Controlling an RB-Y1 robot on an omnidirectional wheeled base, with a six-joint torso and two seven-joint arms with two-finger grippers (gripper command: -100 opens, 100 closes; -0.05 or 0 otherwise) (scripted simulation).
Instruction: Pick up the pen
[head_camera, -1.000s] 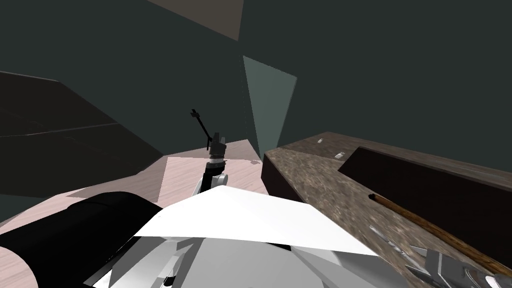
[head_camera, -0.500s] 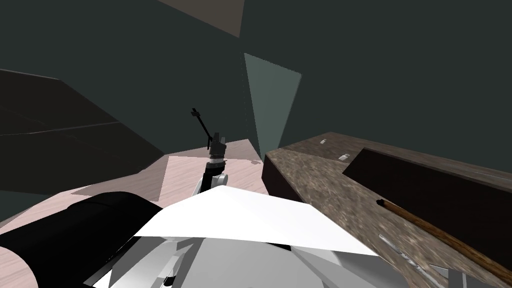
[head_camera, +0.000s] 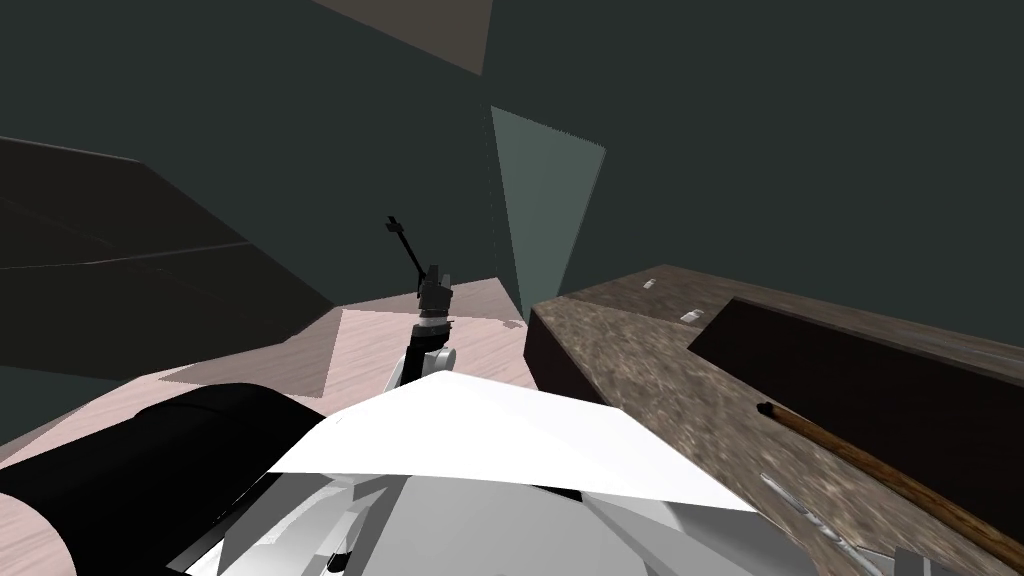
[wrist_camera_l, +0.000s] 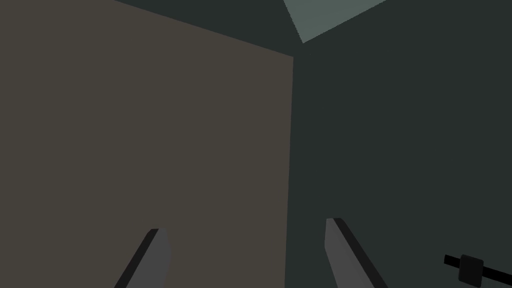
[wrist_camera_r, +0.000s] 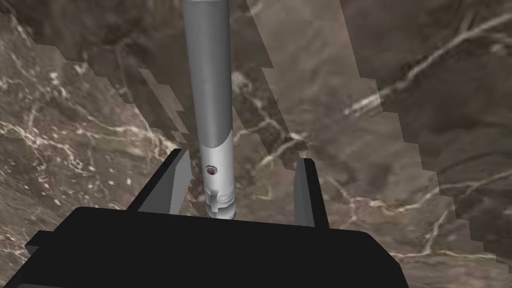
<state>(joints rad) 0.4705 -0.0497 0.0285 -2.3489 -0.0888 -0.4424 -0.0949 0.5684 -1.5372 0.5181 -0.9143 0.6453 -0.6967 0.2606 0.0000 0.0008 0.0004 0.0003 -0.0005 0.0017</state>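
Pen (wrist_camera_r: 210, 100), grey and cylindrical, lay flat on the brown marbled counter (wrist_camera_r: 400, 125). Its end sat between the right gripper's (wrist_camera_r: 243, 157) spread fingers, nearer one blade, with a gap on each side. Left gripper (wrist_camera_l: 246, 225) was held up away from the counter, fingers apart, empty.

No lettering, number or brand mark can be read at this moment. The grey pen (wrist_camera_r: 210, 100) lying between the fingers of the right end effector (wrist_camera_r: 242, 160) has a plain barrel, and the brown veined surface (wrist_camera_r: 400, 150) beneath it carries only its pattern. Two small pale pieces (head_camera: 690, 316), well away from the end effector along the surface, may be tags but are too small to read.
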